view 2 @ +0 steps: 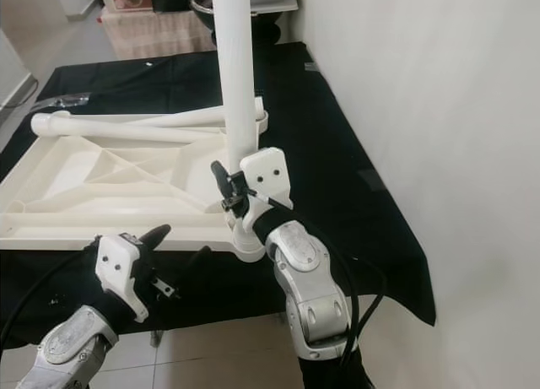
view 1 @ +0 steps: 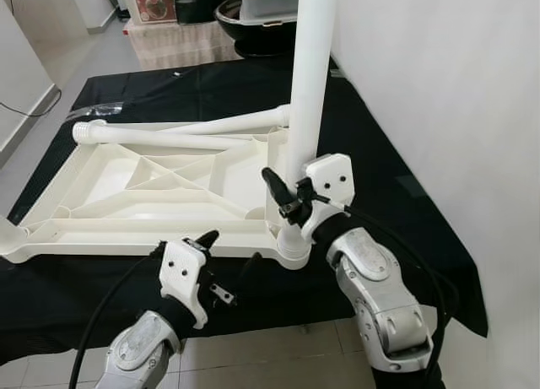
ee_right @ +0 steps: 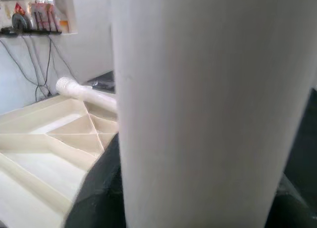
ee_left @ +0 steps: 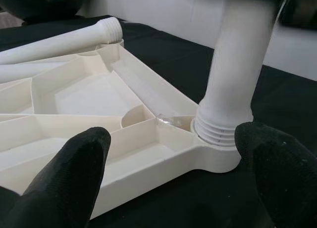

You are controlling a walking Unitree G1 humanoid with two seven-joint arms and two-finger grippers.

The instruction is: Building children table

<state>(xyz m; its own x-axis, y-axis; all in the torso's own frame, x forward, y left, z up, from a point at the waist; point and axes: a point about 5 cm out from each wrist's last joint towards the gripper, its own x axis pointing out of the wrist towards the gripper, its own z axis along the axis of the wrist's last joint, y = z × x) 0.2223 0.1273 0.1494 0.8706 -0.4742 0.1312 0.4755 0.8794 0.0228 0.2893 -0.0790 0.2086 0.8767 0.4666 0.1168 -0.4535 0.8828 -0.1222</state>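
Standing upright in the tabletop's (view 1: 126, 195) corner socket, the leg (view 1: 310, 77) sits clamped in the right claw (view 1: 291, 195); left claw (view 1: 198, 254) gapes nearby.

big black cloth (view 1: 388, 161) over a table | plain white wall (view 1: 447, 85) just beside the cloth | dark round bowl (view 1: 253, 30) beyond the cloth's far end | beige tile floor (view 1: 278, 355) at the cloth's near edge

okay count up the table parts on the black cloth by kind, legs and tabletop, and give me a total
Upright leg in the corner socket, right gripper on it: 1
Loose legs lying down: 2
Upturned tabletop: 1
Total: 4
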